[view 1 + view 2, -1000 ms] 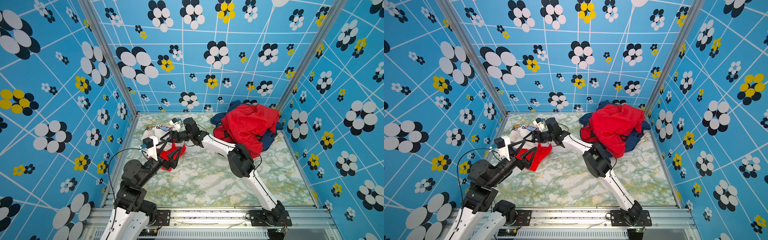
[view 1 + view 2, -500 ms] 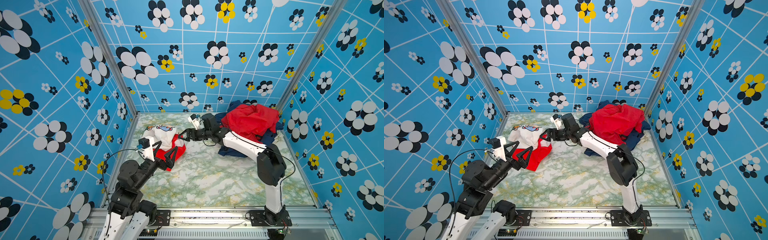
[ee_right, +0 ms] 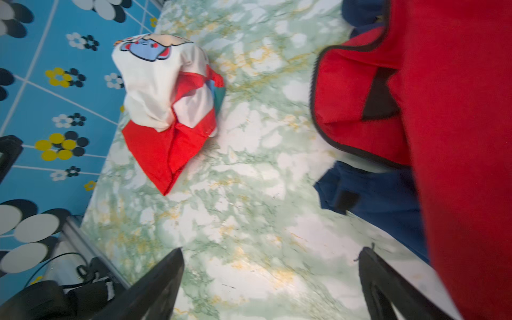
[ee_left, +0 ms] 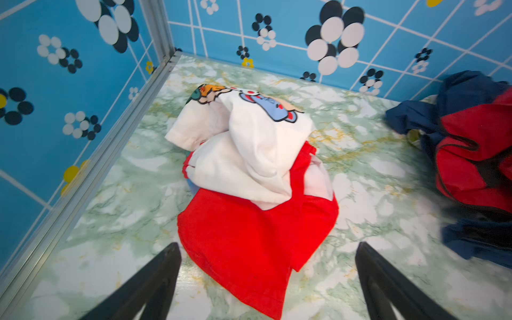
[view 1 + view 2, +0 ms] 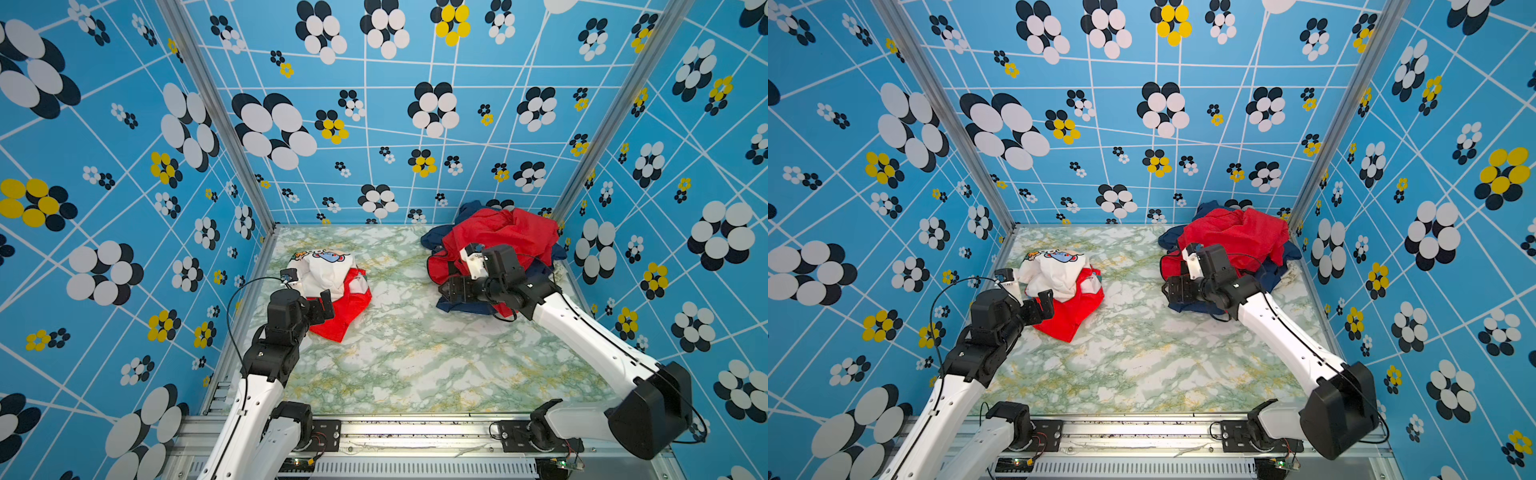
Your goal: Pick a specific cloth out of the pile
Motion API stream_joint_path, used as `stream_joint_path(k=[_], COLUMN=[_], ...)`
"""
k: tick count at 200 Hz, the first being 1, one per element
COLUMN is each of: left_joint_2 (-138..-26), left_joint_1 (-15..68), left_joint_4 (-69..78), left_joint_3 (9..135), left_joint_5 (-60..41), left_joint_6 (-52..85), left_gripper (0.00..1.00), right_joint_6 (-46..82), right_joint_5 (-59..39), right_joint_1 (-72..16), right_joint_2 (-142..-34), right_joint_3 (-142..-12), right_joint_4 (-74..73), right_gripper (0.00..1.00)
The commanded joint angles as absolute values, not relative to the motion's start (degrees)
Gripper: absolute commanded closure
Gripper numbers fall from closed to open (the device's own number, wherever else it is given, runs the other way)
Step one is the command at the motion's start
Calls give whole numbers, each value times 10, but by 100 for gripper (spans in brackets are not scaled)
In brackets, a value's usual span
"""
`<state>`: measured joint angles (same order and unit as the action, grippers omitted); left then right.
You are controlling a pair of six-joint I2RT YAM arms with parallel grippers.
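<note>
Two end effectors are standing with jaws apart, and neither is holding anything. The left end effector (image 4: 267, 249) is hanging well apart from the pile (image 5: 505, 239). In the left wrist view the red hem of the cloth (image 5: 328, 282) is lying between its dark fingers (image 4: 155, 279) — whether they are touching the fabric is impossible to tell. The cloth is lying crumpled on the surface (image 5: 415, 357), well clear of the pile. Its white part is bunching over the red, so the cartoon prints are showing only in part. The right end effector (image 3: 272, 250) is hovering just beside the pile, fingers wide over bare surface. The right arm (image 5: 582, 332) is covering part of the pile in both top views. Navy folds (image 5: 461, 305) are peeking from under the red shiny garment (image 5: 511, 232) — how many pieces are lying there is unclear. The right wrist view is blurring the pile and cutting it off at the frame edge.
</note>
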<state>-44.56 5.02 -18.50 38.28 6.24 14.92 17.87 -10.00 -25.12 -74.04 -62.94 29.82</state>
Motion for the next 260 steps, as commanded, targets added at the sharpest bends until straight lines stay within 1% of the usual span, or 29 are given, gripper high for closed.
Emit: stream_joint_path(k=[1,36,67,81,86,110,127,133,149,173,187,244,260], left_joint_2=[-492,-575,-621,-638,-644,-677,-702,-703,-708,-709,-712,-756,-774], left_joint_1=[17,11,-4,-12,-16,-23,-24,-23,-23,-25,-24,-25,-26], left_joint_4=[-117,8,119,178,197,263,312,309,371,429,445,474,515], left_joint_3=[363,314,266,243,236,214,202,204,183,161,156,176,164], left_joint_5=[105,154,162,150,145,129,123,115,94,92,83,42,30], left_joint_6=[141,111,98,94,94,88,81,81,69,63,57,47,51], left_gripper=[1,1,1,1,1,1,1,1,1,1,1,1,1], right_joint_6=[147,112,110,111,109,95,94,95,99,98,94,85,78], right_joint_5=[-26,60,69,68,70,78,91,96,111,122,121,116,110], right_joint_1=[-201,-146,-89,-71,-48,-21,-7,-4,4,10,11,17,17], right_joint_2=[-692,-673,-678,-684,-688,-709,-724,-727,-736,-757,-760,-798,-809], right_joint_3=[-590,-519,-445,-413,-400,-352,-323,-311,-283,-250,-257,-259,-266], right_joint_4=[320,264,141,78,56,-37,-99,-123,-188,-271,-265,-344,-352], right_gripper=[1,1,1,1,1,1,1,1,1,1,1,1,1])
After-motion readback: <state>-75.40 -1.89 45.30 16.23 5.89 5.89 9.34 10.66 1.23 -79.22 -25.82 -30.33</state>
